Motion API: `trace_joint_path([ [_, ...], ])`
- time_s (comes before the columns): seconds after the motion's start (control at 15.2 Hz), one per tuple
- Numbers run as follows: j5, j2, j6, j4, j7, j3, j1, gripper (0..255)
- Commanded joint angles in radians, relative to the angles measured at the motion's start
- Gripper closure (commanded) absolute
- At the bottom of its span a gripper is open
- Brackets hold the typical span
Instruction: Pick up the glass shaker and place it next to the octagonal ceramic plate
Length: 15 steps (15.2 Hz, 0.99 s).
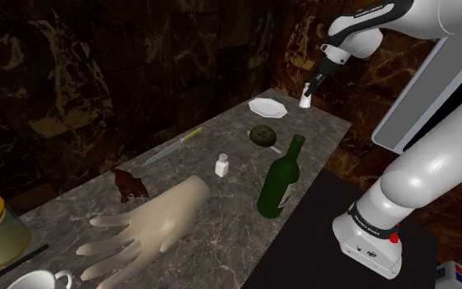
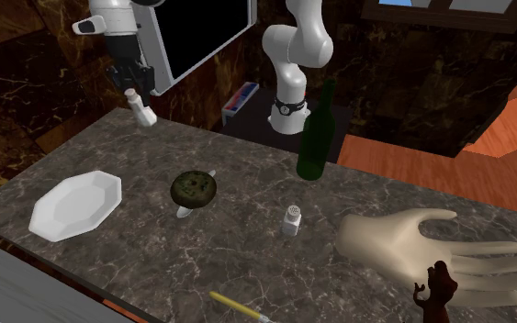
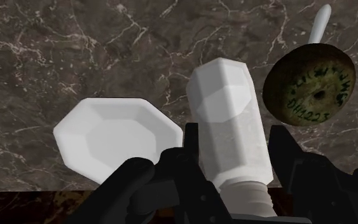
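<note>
Tool [image 3: 234, 143] is clasping the white shaker [image 3: 225, 102], carrying it aloft over the tabletop [image 3: 75, 51] near the octagonal plate [image 3: 117, 137]. Pick-up is looking done; lowering and releasing beside the plate are remaining.

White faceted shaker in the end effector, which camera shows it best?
Wrist view: the white faceted shaker appears large and close, clasped by the end effector. Shoulder and second exterior views show it small, held in the air.

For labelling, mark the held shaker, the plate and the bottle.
held shaker [image 3: 228, 127]: wrist view, middle of its body.
plate [image 2: 75, 204]: second exterior view, flat centre.
bottle [image 1: 276, 185]: shoulder view, lower body.
</note>
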<state>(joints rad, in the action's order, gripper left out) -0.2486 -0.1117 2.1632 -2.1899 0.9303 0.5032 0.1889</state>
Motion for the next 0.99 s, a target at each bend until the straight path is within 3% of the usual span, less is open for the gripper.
trace_joint_path([
  [0.0, -0.013, 0.018, 0.008, 0.003, 0.023, 0.009, 0.003, 255],
  [0.92, -0.126, 0.127, 0.17, -0.082, 0.135, 0.014, -0.003, 255],
])
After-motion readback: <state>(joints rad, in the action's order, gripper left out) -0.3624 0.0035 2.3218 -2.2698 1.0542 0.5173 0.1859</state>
